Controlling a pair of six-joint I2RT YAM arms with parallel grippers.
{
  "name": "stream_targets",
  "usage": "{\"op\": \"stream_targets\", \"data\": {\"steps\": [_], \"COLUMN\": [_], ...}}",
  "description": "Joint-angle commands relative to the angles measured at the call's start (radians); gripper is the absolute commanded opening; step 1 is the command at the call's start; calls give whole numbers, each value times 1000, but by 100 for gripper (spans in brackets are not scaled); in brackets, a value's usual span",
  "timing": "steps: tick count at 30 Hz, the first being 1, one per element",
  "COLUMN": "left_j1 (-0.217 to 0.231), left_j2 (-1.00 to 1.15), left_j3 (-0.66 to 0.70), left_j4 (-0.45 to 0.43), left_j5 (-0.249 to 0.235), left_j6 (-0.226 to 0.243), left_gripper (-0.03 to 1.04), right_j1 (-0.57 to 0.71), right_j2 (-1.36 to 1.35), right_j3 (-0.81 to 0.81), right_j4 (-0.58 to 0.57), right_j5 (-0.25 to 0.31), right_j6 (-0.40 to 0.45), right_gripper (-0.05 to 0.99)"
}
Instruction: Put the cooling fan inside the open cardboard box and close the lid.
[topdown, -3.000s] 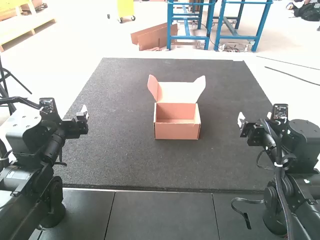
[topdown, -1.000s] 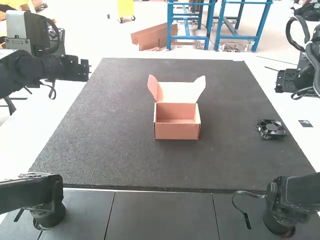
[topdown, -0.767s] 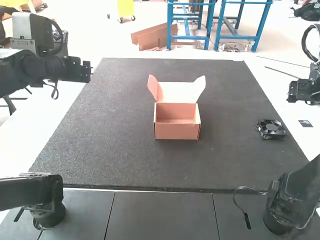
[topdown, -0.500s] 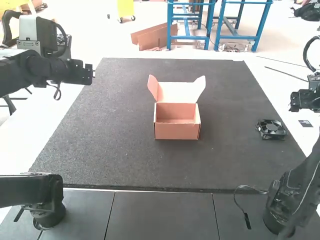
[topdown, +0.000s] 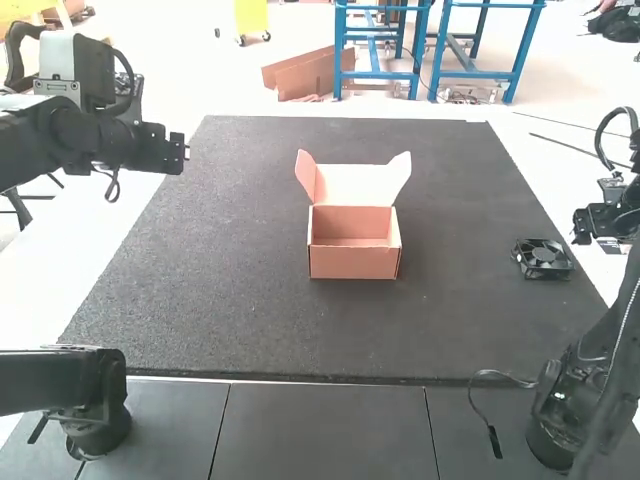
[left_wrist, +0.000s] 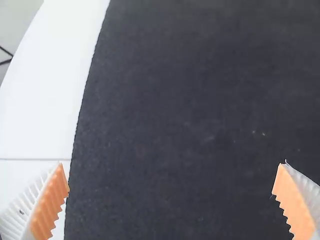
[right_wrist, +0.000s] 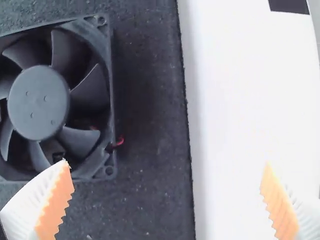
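The right fingers (right_wrist: 50, 200) are held spread wide and empty above the right edge of the black mat (topdown: 250, 280), with one pad seen over a corner of the fan (right_wrist: 45, 95) and the other over the white surface (right_wrist: 240, 100). The fan is laid flat on the mat near that edge, well apart from the cardboard box (topdown: 354, 255), whose lid (topdown: 355, 185) is stood open at the back. The pickup is judged not yet begun. For a sound grip, the fingers would best be shifted across until the square frame is centred between the pads, then lowered and closed on two opposite frame sides, the blades and the thin wire (right_wrist: 116, 144) being avoided. The left fingers (left_wrist: 47, 200) are likewise spread, held over the mat's left edge, well apart from the box.
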Motion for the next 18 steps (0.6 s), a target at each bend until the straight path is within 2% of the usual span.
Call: {"op": "stream_targets", "data": {"steps": [1,5,11,15,18], "left_j1": [7,7,8,8,8], "left_j2": [-7,-9,-12,-10,-15], "left_j3": [46,46,46,46,46], "left_j4": [-1,-4,-7,-15,-18], "left_j5": [-17,-32,-41,-43,-43], "left_j6": [8,8,7,7,5], "left_gripper": [97,97,97,97,97], "right_j1": [-24,-18,-7,-6,-6], "right_j2": [12,23,81,147,184], "right_j3": [31,23,46,105,146], "right_j4": [32,88,101,47,-4], "right_j5": [-29,-37,-38,-74,-112], "right_j6": [-20,-28,-31,18,20], "right_gripper": [86,86,86,86,85]}}
